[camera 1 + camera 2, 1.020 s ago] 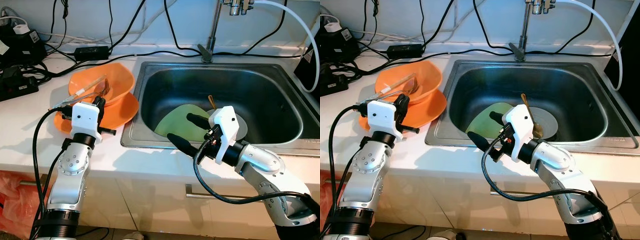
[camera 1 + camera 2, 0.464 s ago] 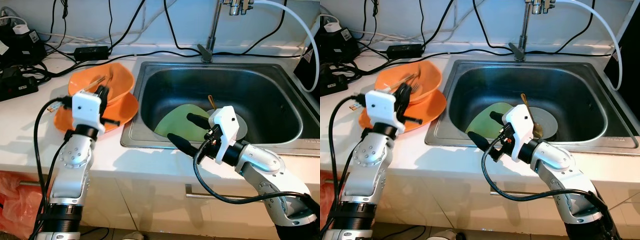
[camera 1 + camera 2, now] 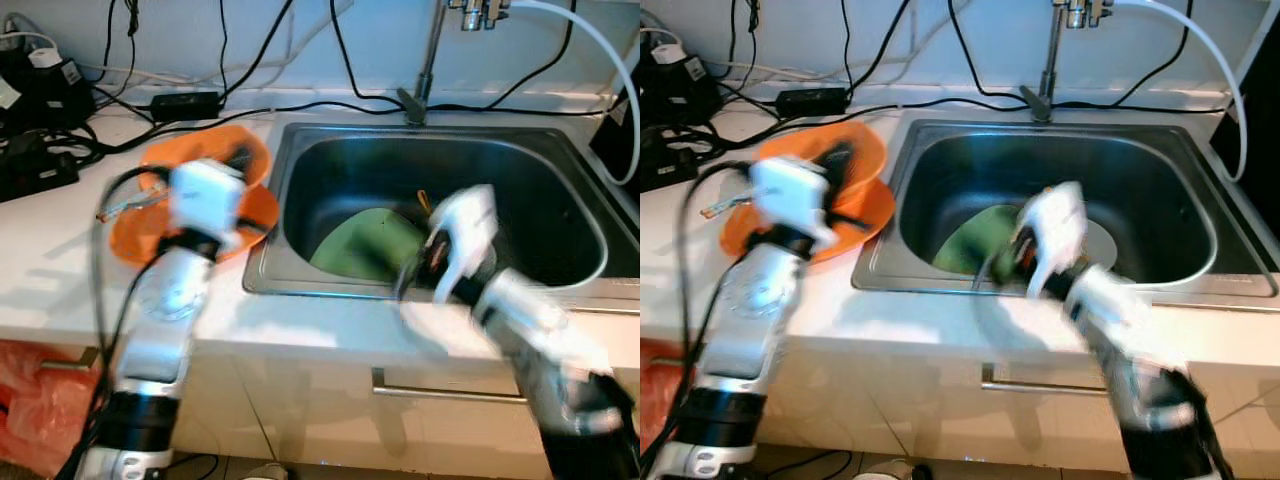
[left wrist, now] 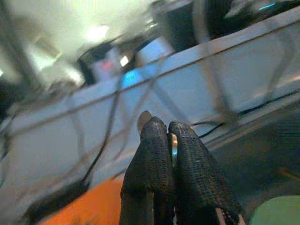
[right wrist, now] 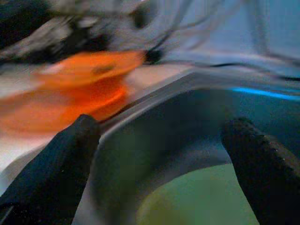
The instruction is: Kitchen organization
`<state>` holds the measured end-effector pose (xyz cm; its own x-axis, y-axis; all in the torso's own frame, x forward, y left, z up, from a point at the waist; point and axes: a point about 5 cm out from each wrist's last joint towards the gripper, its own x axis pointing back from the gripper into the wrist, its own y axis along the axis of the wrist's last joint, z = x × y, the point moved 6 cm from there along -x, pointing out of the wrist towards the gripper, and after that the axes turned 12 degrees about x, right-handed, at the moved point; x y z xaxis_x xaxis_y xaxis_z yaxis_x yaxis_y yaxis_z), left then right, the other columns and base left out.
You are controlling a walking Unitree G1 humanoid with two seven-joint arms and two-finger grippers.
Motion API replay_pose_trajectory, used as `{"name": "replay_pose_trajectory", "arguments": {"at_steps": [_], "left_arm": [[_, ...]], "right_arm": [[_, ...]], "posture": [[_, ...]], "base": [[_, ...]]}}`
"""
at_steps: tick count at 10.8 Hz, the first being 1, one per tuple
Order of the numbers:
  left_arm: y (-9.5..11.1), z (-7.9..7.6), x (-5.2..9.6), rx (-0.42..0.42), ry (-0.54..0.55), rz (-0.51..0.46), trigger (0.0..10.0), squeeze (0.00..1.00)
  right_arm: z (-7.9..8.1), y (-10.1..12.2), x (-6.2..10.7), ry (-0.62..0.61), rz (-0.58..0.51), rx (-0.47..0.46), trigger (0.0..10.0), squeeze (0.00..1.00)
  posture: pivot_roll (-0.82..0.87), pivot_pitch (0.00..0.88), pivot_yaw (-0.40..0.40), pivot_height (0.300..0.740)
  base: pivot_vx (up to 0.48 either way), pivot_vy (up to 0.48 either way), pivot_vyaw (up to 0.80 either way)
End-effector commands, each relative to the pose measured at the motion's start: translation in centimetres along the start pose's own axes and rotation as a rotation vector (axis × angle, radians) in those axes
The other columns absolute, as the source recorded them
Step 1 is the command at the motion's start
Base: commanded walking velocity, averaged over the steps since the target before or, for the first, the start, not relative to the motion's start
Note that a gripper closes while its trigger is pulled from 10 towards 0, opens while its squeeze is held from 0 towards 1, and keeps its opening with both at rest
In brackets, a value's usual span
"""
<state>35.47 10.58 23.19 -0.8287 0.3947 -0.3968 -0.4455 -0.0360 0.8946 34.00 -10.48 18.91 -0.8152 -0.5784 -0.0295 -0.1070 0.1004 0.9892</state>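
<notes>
While both arms blur, the eye views show the orange bowl (image 3: 215, 160) on an orange plate (image 3: 135, 235) beside the sink (image 3: 590, 280), a green plate (image 3: 365, 245) lying inside. Left wrist view: left gripper (image 4: 171, 140) pressed together. Right wrist view: right gripper (image 5: 164, 140) spread wide over the sink.

White counter (image 3: 50, 280), steel sink (image 3: 560, 190), seemingly pale wall (image 3: 380, 40)
</notes>
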Motion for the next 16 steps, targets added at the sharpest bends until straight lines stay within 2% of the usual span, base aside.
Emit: {"name": "replay_pose_trajectory", "arguments": {"at_steps": [1, 3, 4, 7, 8, 9, 10, 12, 16], "left_arm": [[0.1, -1.5, -0.2, -0.021, -0.067, -0.015, 0.0, 0.0], [-0.8, -4.4, 0.3, -0.058, -0.182, -0.024, 0.0, 0.0], [-1.5, -5.5, 0.9, -0.124, -0.248, -0.024, 0.0, 0.0], [-2.2, -7.3, 2.7, -0.31, -0.384, -0.077, 0.0, 0.0], [-2.2, -8.3, 3.6, -0.376, -0.469, -0.122, 0.0, 0.0], [-1.9, -8.5, 3.8, -0.416, -0.489, -0.159, 0.0, 0.0], [-1.9, -8.8, 3.9, -0.418, -0.499, -0.173, 0.0, 0.0], [-1.7, -9.1, 3.6, -0.421, -0.498, -0.204, 0.0, 0.0], [-1.3, -9.6, 3.1, -0.407, -0.48, -0.239, 0.0, 0.0]], "right_arm": [[-1.9, 0.2, 0.0, -0.088, -0.012, -0.085, 10.0, 0.0], [-2.8, 1.0, -0.1, -0.125, -0.063, -0.223, 10.0, 0.0], [-3.0, 1.5, -0.2, -0.137, -0.088, -0.282, 10.0, 0.0], [-3.9, 2.3, -0.3, -0.167, -0.136, -0.49, 10.0, 0.0], [-4.2, 2.4, -0.4, -0.17, -0.132, -0.604, 10.0, 0.0], [-4.2, 2.1, -0.5, -0.165, -0.113, -0.64, 10.0, 0.0], [-3.0, 1.9, -0.7, -0.111, -0.085, -0.671, 10.0, 0.0], [-2.1, 1.6, -0.9, -0.075, -0.036, -0.678, 10.0, 0.0], [-1.3, 1.1, -1.1, -0.041, 0.008, -0.7, 10.0, 0.0]], "posture": [[0.12, 0.007, 0.068, 0.74], [0.11, 0.005, 0.071, 0.74], [0.11, 0.006, 0.074, 0.74], [0.1, 0.012, 0.079, 0.74], [0.1, 0.014, 0.079, 0.74], [0.1, 0.015, 0.079, 0.74], [0.1, 0.014, 0.081, 0.74], [0.09, 0.015, 0.08, 0.74], [0.09, 0.02, 0.077, 0.74]], "base": [[0.0, 0.0, 0.0], [0.0, 0.0, 0.0], [0.0, 0.0, 0.0], [0.0, 0.0, 0.0], [0.0, 0.0, 0.0], [0.0, 0.0, 0.0], [0.0, 0.0, 0.0], [0.0, 0.0, 0.0], [0.0, 0.0, 0.0]]}}
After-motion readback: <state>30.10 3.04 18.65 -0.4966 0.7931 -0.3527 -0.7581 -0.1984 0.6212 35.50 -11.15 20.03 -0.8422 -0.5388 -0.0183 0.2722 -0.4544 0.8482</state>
